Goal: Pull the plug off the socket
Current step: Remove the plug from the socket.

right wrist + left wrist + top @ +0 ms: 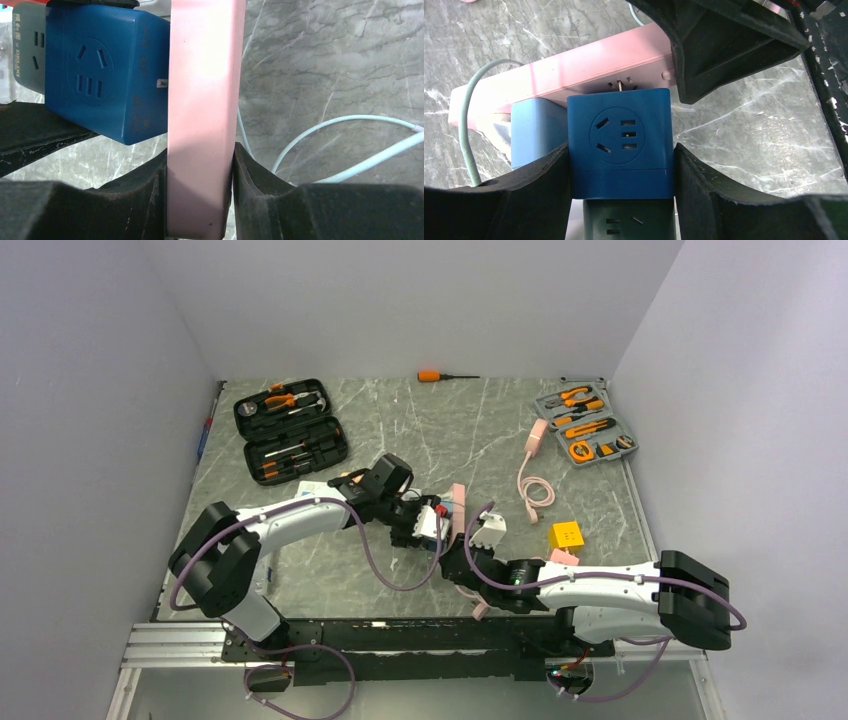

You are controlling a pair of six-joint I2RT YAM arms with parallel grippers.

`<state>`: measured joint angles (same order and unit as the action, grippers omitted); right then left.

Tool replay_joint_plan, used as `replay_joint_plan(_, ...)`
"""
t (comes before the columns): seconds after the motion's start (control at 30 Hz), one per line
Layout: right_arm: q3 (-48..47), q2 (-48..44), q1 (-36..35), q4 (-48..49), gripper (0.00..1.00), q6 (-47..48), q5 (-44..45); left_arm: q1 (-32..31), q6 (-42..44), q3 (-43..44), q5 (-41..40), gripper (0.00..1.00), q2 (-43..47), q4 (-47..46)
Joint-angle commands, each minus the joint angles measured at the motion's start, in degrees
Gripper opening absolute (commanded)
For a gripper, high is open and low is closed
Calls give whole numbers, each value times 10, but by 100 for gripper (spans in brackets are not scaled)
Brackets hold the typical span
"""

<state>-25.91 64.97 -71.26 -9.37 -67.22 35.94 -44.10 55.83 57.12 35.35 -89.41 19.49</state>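
Note:
A blue cube plug (620, 145) sits against the pink socket strip (574, 70), with a narrow gap where its metal prongs (620, 86) show. My left gripper (621, 165) is shut on the blue plug, one finger on each side. A dark green adapter (629, 220) is stuck to the plug's near face. My right gripper (200, 165) is shut on the pink strip (202, 100), which stands on edge; the blue plug (100, 70) sticks out to its left. In the top view both grippers (420, 523) (462, 558) meet at the table's middle.
A pale blue cube (534, 130) is plugged beside the blue one. A pale cable (340, 130) trails right. An open black tool case (290, 430), a grey tool case (585, 422), an orange screwdriver (440, 375), a pink charger cable (535, 465) and a yellow cube (566, 535) lie around.

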Motion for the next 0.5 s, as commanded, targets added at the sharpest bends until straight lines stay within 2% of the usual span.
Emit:
replay_joint_plan(0.0, 11, -44, -13, -196, 0, 14, 7, 128, 130, -16, -402, 0, -34, -4)
replay_joint_plan(0.23, -24, 6, -13, -225, 0, 28, 10, 133, 130, 4, -419, 0, -36, 59)
replay_joint_plan(0.47, -54, 102, -3, -247, 0, 10, -17, 125, 110, 57, -437, 0, -19, 126)
